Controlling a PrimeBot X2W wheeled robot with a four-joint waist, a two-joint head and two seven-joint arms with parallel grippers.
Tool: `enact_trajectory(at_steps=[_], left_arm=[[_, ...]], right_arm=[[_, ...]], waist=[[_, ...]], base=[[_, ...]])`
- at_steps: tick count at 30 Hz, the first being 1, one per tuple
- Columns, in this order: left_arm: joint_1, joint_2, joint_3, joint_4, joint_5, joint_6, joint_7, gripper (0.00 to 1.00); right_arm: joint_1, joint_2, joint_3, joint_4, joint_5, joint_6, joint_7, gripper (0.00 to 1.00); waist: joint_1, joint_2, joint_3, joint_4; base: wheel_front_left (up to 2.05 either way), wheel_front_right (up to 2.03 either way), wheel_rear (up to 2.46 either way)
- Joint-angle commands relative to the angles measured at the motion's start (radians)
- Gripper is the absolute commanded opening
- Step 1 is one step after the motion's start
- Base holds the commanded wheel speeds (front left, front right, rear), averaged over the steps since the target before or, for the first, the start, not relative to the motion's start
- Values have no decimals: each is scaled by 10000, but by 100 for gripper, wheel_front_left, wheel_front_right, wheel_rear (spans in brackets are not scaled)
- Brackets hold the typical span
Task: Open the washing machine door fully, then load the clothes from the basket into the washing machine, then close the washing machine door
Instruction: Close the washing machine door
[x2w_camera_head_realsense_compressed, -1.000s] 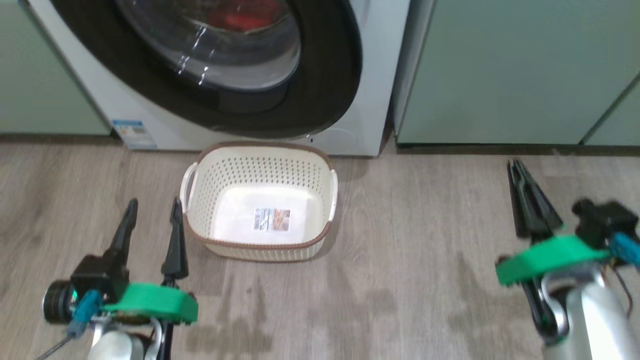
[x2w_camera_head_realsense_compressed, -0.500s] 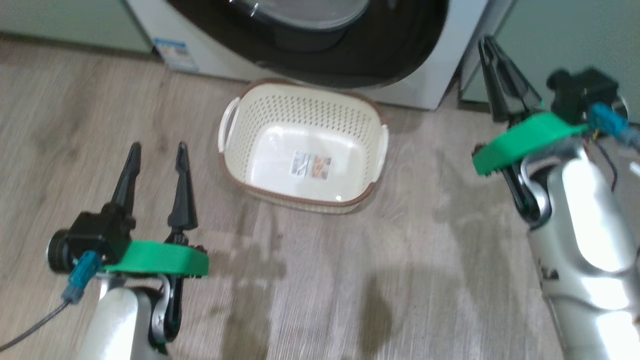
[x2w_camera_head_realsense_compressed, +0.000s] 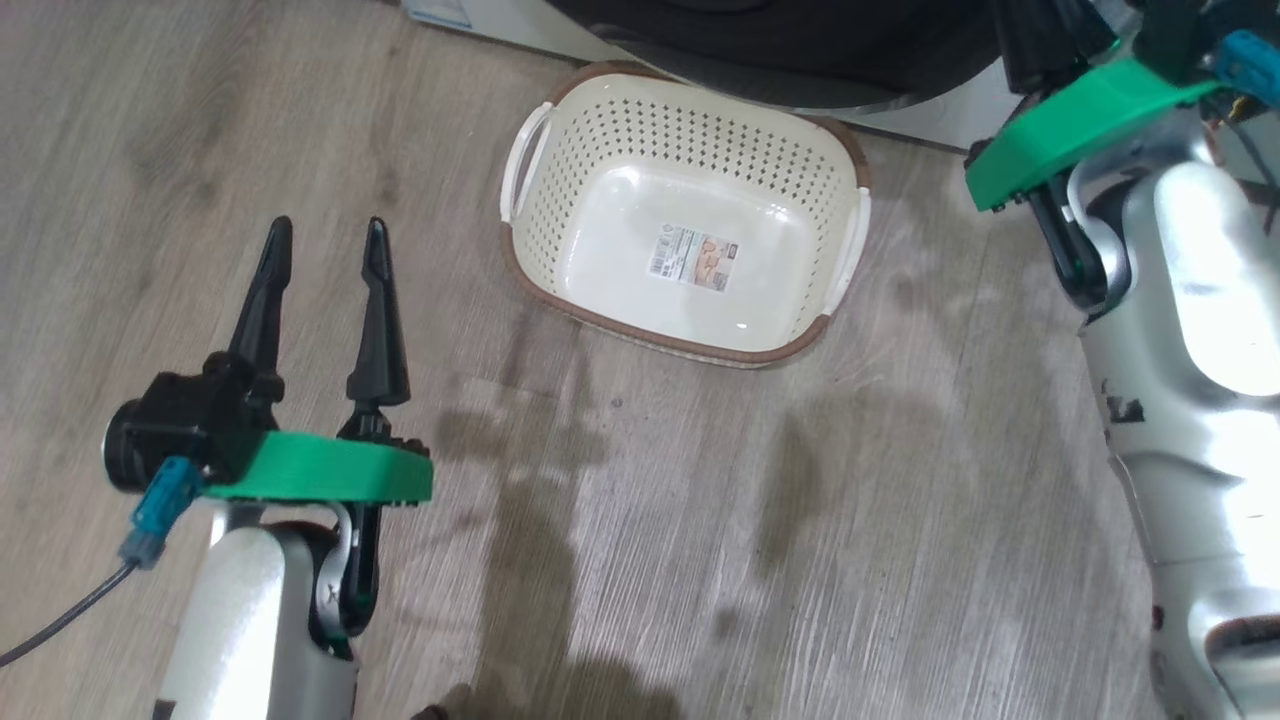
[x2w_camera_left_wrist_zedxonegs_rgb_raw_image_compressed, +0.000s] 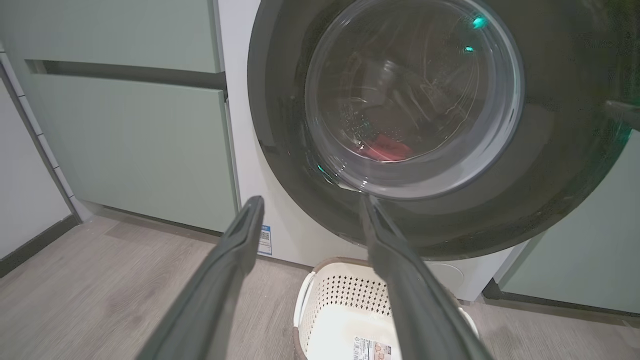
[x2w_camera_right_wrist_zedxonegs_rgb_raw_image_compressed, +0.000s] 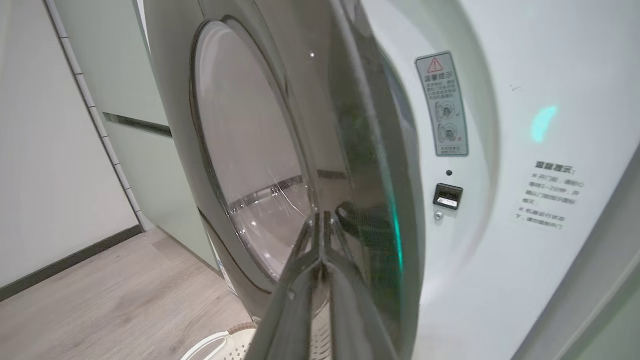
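Door stood ajar, clothes inside behind it, basket empty. Right jaws, closed, sat at its rim; left jaws gaped empty. A glancing push might slip, leaving it unlatched.

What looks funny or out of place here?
The washing machine door stands ajar: its black rim sits off the white front, baring the latch slot. The basket is empty, and the red clothes show behind the glass.

The basket was cream, perforated, brown-rimmed; the washing machine door had a glossy black rim; the cabinets were pale green.
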Motion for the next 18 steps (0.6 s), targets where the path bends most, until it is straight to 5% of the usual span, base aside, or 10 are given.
enact_trajectory(at_steps=[1, 18], left_arm=[[-247, 85, 381, -347, 136, -18, -93, 100], [-537, 47, 133, -563, -248, 129, -93, 100]], right_arm=[[-351, 78, 189, -213, 47, 0, -92, 0], [-2550, -422, -255, 1261, 47, 0, 507, 0]], waist=[[-2, 0, 61, 70], [-2, 0, 749, 369]], base=[[0, 0, 0], [0, 0, 0]])
